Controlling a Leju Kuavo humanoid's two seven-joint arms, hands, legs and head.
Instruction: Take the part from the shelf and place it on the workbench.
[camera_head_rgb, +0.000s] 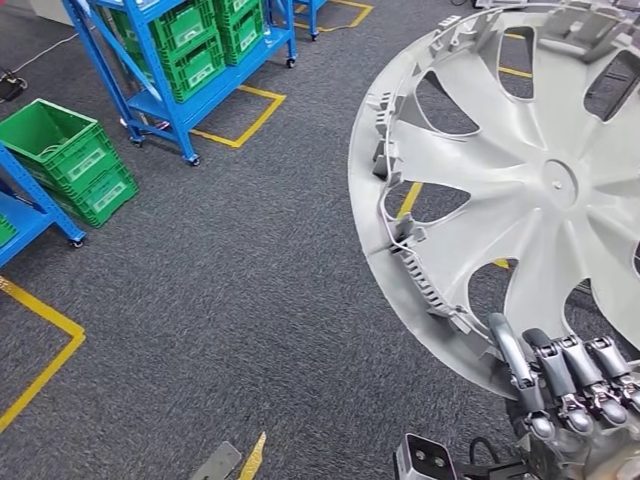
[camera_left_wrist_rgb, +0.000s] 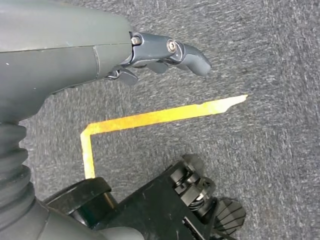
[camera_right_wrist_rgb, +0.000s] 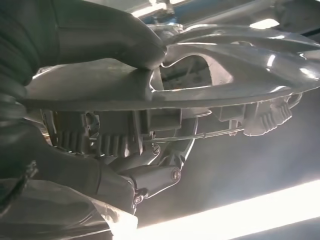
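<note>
A grey wheel cover (camera_head_rgb: 521, 190) is held at its lower rim by the right hand (camera_head_rgb: 573, 395), fingers (camera_right_wrist_rgb: 158, 177) clamped on it, above the carpet (camera_head_rgb: 249, 300). The left hand (camera_left_wrist_rgb: 166, 52) hangs empty, fingers loosely apart. Carrying appears under way; a desk must be reached next.

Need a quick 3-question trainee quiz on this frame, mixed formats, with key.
1. True or false: the right robot hand grips the wheel cover at its rim.
2. Multiple choice: What does the left robot hand hold? A) a green crate B) nothing C) the wheel cover
3. Fill in: the green crates in the head view sit on ____ shelving racks.

Key: 1 true; 2 B; 3 blue
</note>
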